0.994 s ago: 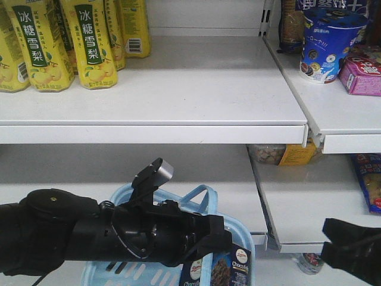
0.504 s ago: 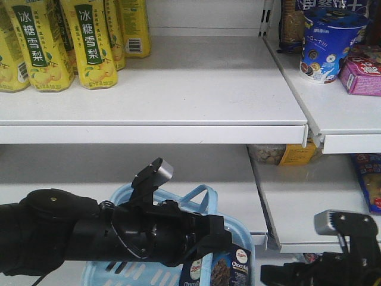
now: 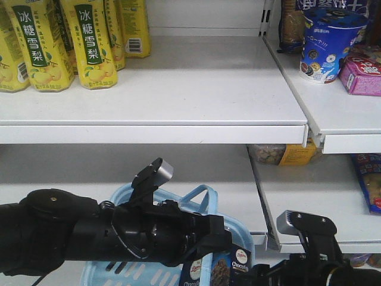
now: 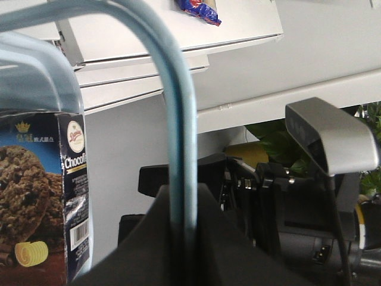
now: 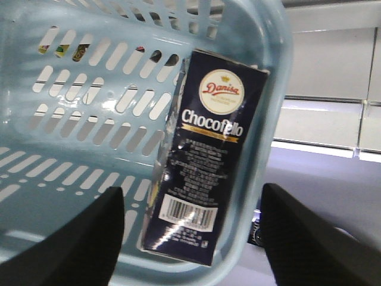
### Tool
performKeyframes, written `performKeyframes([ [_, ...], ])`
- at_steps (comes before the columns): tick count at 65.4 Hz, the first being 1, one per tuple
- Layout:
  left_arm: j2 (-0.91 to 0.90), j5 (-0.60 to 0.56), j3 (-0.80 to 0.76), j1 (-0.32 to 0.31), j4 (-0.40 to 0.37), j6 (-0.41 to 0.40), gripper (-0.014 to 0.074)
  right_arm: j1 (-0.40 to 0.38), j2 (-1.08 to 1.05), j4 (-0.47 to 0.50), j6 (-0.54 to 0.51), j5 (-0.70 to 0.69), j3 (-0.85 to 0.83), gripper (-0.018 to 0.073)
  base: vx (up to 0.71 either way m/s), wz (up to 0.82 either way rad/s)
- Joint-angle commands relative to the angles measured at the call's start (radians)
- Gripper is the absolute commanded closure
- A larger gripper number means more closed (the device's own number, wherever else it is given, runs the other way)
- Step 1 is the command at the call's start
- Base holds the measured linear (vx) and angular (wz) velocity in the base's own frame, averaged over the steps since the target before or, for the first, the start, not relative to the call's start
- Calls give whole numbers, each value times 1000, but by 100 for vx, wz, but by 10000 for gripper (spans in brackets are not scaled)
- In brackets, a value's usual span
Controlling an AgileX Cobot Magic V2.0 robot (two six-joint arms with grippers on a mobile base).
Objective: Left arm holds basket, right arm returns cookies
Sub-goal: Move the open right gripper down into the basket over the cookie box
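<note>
**Front view.** The left arm (image 3: 89,238) reaches across the lower frame and carries the basket (image 3: 121,195) below the shelf (image 3: 178,113). This keeps the open top presented to the right arm (image 3: 315,265), which sits low and near the basket. The cookies (image 3: 231,267) stand in the basket's right end, logo end up, long axis near vertical.

**Left wrist view.** The left gripper (image 4: 181,223) is clamped on the basket handle (image 4: 180,119), whose loop runs down into it. This grip appears intended to steady the basket for extraction.

**Right wrist view.** The right gripper (image 5: 190,238) is spread wide and touches nothing. The cookies lean against the basket wall. The long axis runs from the Danisa logo (image 5: 221,89) at upper right to the barcode (image 5: 187,213) at lower left. The fingers (image 5: 77,238) appear set to straddle the box's narrow width.
</note>
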Motion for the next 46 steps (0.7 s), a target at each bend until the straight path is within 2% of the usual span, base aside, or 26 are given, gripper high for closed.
performKeyframes([
  [1,-43,12,-29,-4,-31,24,603,1,15,26,-21,-2,-55,83,0,0],
  [11,-43,12,-29,-4,-31,24,603,1,76,33,-21,10,-86,83,0,0],
  [36,-43,12,-29,-4,-31,24,603,1,252,146,-23,6,-148,85,0,0],
  [46,-43,12,-29,-4,-31,24,603,1,300,167,-74,5,-161,85,0,0],
])
